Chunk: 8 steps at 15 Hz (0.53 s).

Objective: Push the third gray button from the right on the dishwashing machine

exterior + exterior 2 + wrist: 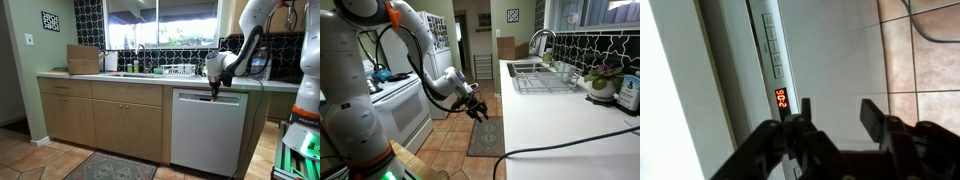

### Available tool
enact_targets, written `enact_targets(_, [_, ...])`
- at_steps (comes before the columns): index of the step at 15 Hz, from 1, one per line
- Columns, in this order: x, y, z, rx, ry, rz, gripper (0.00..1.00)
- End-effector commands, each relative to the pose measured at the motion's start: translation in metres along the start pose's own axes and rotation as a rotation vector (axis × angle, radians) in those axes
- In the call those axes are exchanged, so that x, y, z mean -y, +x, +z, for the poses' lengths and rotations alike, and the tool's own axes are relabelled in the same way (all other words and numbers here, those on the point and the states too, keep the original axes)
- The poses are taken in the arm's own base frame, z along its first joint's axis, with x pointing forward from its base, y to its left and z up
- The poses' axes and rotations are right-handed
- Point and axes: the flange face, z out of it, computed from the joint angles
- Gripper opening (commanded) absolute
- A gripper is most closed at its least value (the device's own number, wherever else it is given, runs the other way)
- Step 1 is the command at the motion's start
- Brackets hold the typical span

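Observation:
The white dishwashing machine point(208, 135) is built in under the counter, right of the tan cabinets. Its narrow control strip point(772, 45) runs up the wrist view with several gray buttons in a row and a red lit display point(781, 98) below them. My gripper point(838, 112) is open and empty. One finger lies over the strip just past the display; the other is over the white door front. In the first exterior view the gripper point(213, 92) point(478, 110) is at the dishwasher's top edge, pointing at the strip. I cannot tell whether a finger touches it.
Tan wooden cabinets point(105, 115) stand beside the dishwasher. The countertop point(560, 120) carries a sink and a dish rack point(542, 78). A rug point(110, 167) lies on the tile floor. A white stove point(395, 105) stands opposite, and a black cable point(550, 150) crosses the counter.

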Motion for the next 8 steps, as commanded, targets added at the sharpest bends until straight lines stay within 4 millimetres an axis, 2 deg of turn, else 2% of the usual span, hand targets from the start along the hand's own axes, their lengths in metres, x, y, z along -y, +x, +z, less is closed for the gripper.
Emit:
enact_targets(1, [-0.013, -0.024, -0.032, -0.089, 0.143, -0.003, 0.85])
enact_targets(3, [-0.018, -0.036, -0.044, -0.135, 0.208, 0.012, 0.99])
enact_targets(8, [-0.012, -0.075, -0.056, -0.236, 0.342, -0.025, 1.00])
